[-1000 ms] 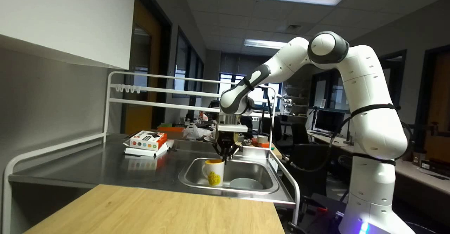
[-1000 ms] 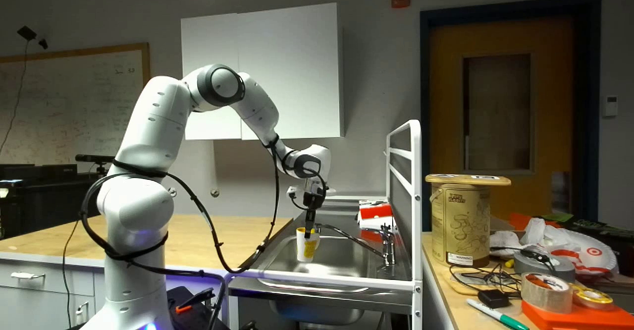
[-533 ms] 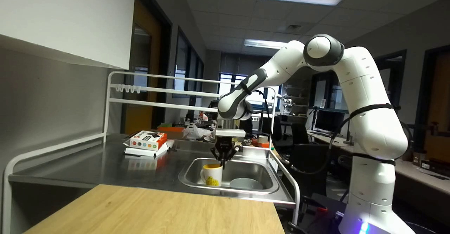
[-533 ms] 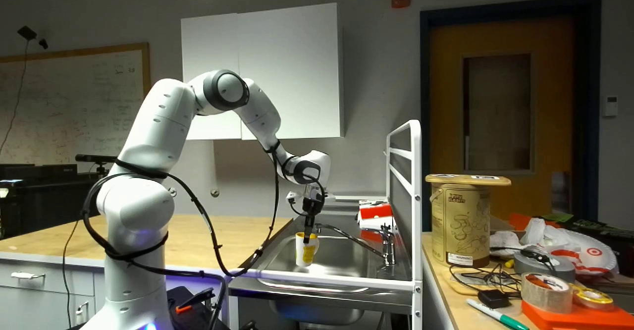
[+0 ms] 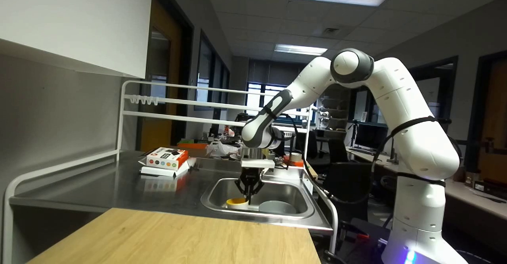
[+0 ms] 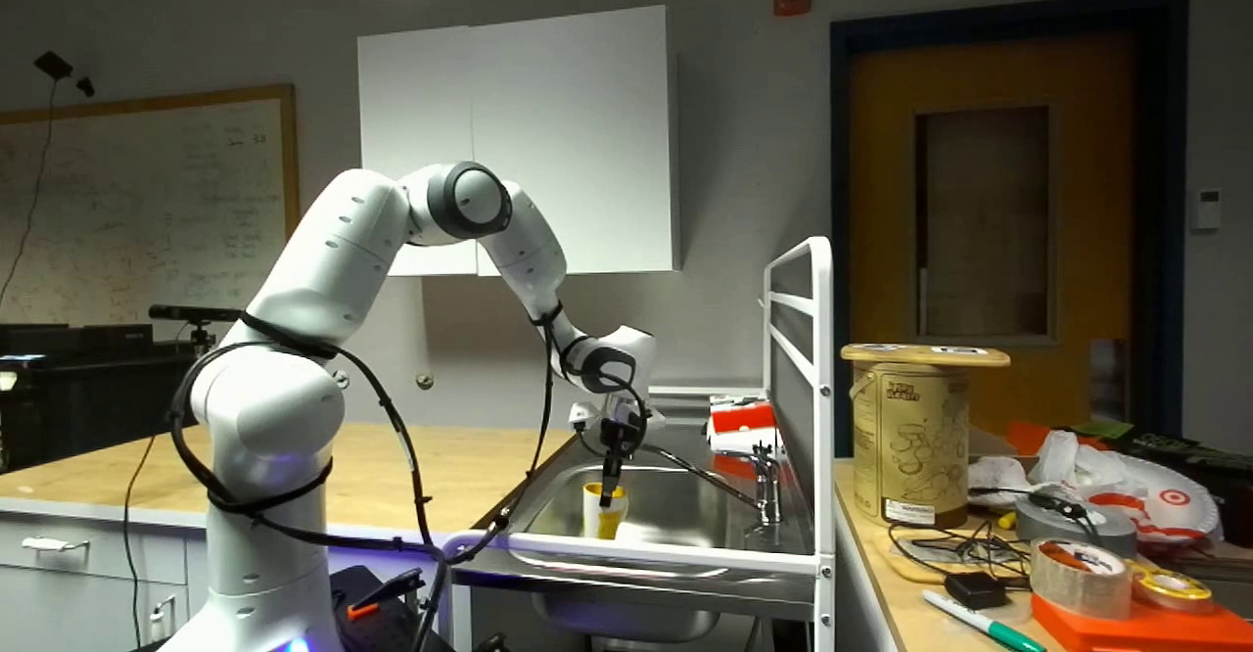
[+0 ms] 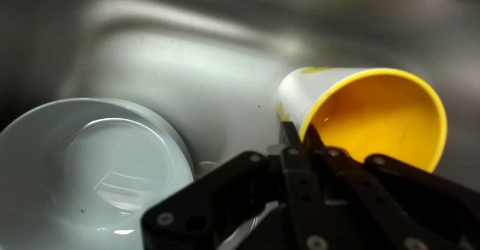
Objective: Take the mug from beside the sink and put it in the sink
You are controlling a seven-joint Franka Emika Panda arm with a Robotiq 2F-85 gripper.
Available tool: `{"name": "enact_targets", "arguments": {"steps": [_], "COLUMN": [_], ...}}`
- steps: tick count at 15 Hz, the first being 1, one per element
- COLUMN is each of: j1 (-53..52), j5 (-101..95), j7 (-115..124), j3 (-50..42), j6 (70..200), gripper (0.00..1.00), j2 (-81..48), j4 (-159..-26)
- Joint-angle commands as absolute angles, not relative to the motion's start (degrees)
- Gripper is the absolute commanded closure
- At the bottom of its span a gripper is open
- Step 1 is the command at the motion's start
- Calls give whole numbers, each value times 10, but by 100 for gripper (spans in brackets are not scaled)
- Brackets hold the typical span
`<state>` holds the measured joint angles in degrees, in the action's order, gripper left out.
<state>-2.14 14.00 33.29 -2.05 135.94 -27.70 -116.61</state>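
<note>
Plainly, the gripper (image 7: pixel 301 131) pinches the mug (image 7: pixel 375 115) at its rim, one finger inside, one outside. Just below the gripper, the mug is down in the sink (image 7: pixel 157 73); whether it touches bottom is hard to judge. A pale bowl (image 7: pixel 112 156) stands left of the gripper in the wrist view.

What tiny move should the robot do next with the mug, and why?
Probably lower the mug a tiny bit, gently, until it rests on the bottom of the sink. The mug is inside the sink, with the gripper pinching its side at the rim, but I can't tell whether its base touches, so letting go might drop it.
</note>
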Motion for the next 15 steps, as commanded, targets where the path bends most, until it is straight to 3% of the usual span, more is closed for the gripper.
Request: {"name": "enact_targets", "arguments": {"steps": [1, 7, 8, 10, 15], "j1": [-13, -11, -11, -10, -9], "j5": [166, 178, 178, 178, 178], "j7": [304, 292, 291, 291, 288], "j3": [-14, -17, -16, -17, -17], "j6": [1361, 1358, 1355, 1352, 1350], "gripper": [96, 95, 69, 64, 26], "j2": [-308, -316, -316, -315, -313], "j4": [-1142, -1130, -1129, -1127, -1126]}}
